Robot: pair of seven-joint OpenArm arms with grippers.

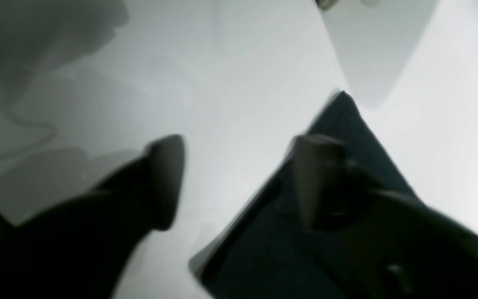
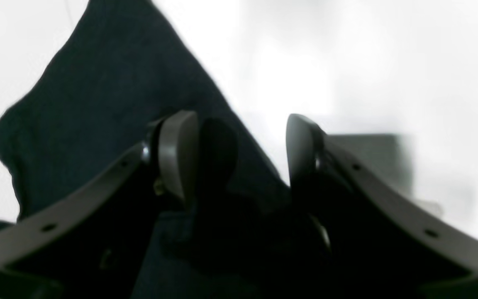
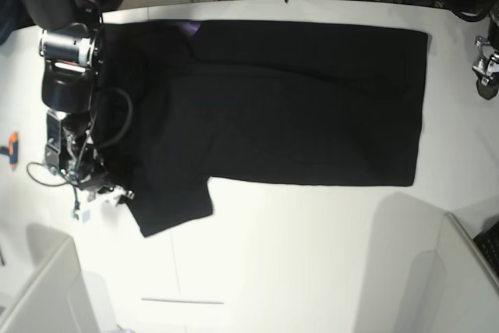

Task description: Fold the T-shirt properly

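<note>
The T-shirt (image 3: 281, 107), a large piece of matte black cloth, is spread flat on the smooth white counter (image 3: 312, 255), plain side up, with a small trace of purple visible at the collar edge near the far side. Its body forms a broad rectangle with a straight hem at one end, and one short sleeve (image 3: 168, 204) juts out toward the near edge as a blunt flap.

In the base view the right gripper (image 3: 105, 189) is seen low at that sleeve's outer edge. In the right wrist view the right gripper (image 2: 243, 158) is shown with its jaws parted, one grey padded finger (image 2: 179, 153) lying over the dark fabric (image 2: 110, 95) and the other over bare counter; nothing is clasped.

In the left wrist view, which is blurred, the left gripper (image 1: 239, 178) is likewise spread apart, one dark finger (image 1: 318, 178) above a pointed corner of the cloth (image 1: 347, 124) and the other above the white surface.
</note>
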